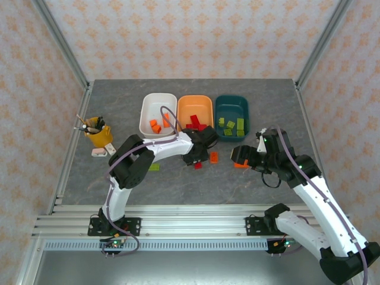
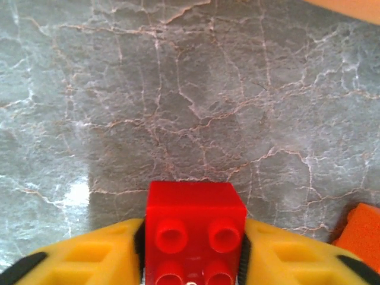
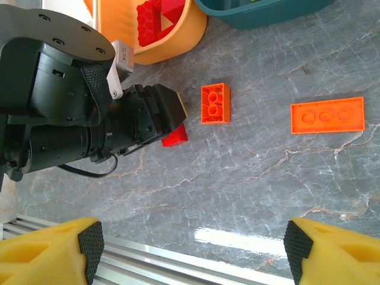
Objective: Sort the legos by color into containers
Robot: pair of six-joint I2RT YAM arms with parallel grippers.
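Containers [image 1: 144,113], three; legos [image 1: 213,157] outside, four.

I see: red lego [image 2: 196,237], orange lego [image 3: 215,103], grey white-veined tabletop [image 2: 178,89], white tub [image 1: 155,107], orange tub [image 1: 191,108], teal tub [image 1: 233,108].

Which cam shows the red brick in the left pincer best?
Left wrist: the red brick sits large, studs clear, yellow fingers against both sides. Right wrist catches a red corner; top external, a speck.
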